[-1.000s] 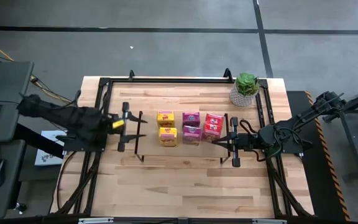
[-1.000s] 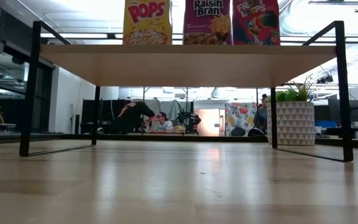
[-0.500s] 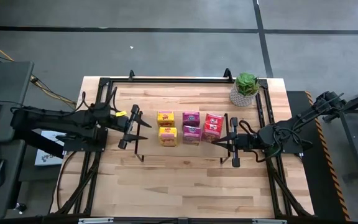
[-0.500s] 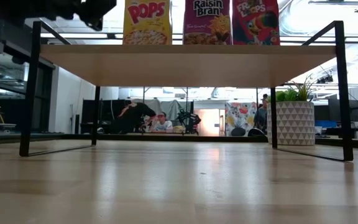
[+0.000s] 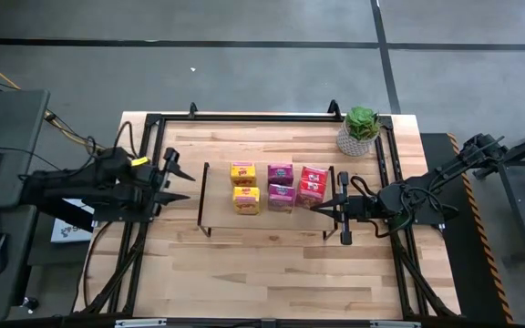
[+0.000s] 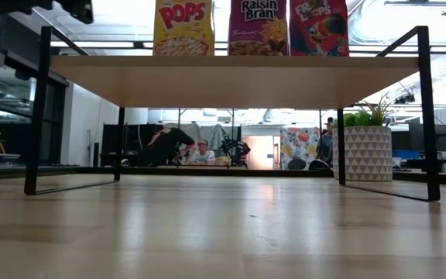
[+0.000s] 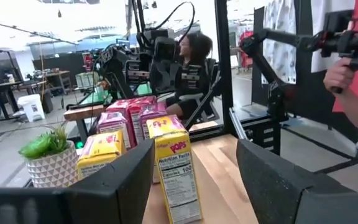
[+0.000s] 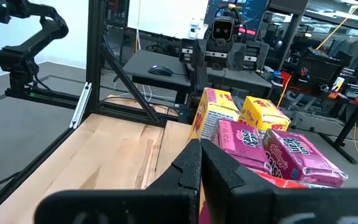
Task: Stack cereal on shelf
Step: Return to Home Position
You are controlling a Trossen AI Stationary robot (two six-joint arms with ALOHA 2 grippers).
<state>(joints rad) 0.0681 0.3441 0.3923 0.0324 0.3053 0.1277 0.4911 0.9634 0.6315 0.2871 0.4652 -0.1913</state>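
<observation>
Six cereal boxes (image 5: 281,187) stand on the shelf (image 5: 219,217) in pairs by colour, so they all fit. The job looks done. The left gripper (image 5: 182,178) is spread wide and empty, just beside the shelf. The right gripper (image 5: 328,208) is pinched closed on nothing, near the red boxes.

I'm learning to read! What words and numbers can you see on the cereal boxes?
"POPS": front of the yellow box, low view.
"Raisin Bran": front of the magenta box.
"LOOPS", with the word above it partly cut off: front of the red box.
"Nutrition Facts" and "100": the yellow box's side panel, left wrist view.
The other small print is too blurred to read.
</observation>
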